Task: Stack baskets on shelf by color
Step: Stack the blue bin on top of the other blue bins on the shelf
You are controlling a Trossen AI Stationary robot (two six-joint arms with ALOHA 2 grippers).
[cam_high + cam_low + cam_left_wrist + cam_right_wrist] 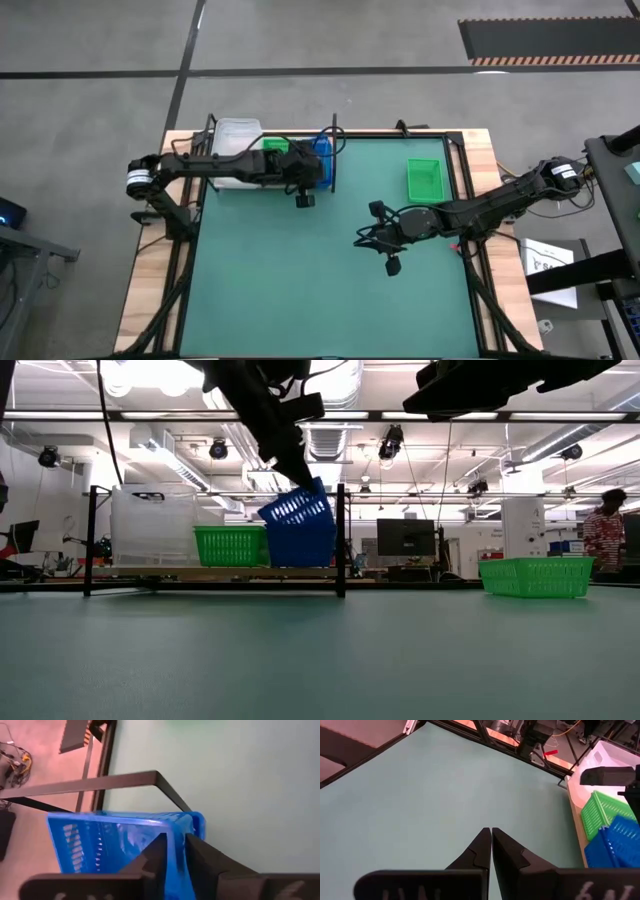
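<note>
A blue basket (298, 520) stands tilted at the right end of the wooden shelf (215, 572), with my left gripper (285, 465) shut on it from above. Blue reaches down to the board; another blue basket is under it. A green basket (230, 545) stands on the middle of the shelf and a clear stack (152, 525) on its left end. A second green basket (425, 177) lies on the mat at the far right. My right gripper (491, 834) is shut and empty above the mat's middle (365, 238). My left gripper pinches the blue basket's side wall at its rim (176, 842) between its two fingers, one finger (157, 852) inside the basket and one (202, 855) outside. The fingers slant down from above. The basket hangs tilted, its held side raised and its lower part in another blue basket on the shelf board.
A black metal upright (341, 540) stands right beside the blue basket, at the shelf's right end. The green mat (330, 290) lies open toward the near edge. A person (603, 535) stands in the room far behind the table.
</note>
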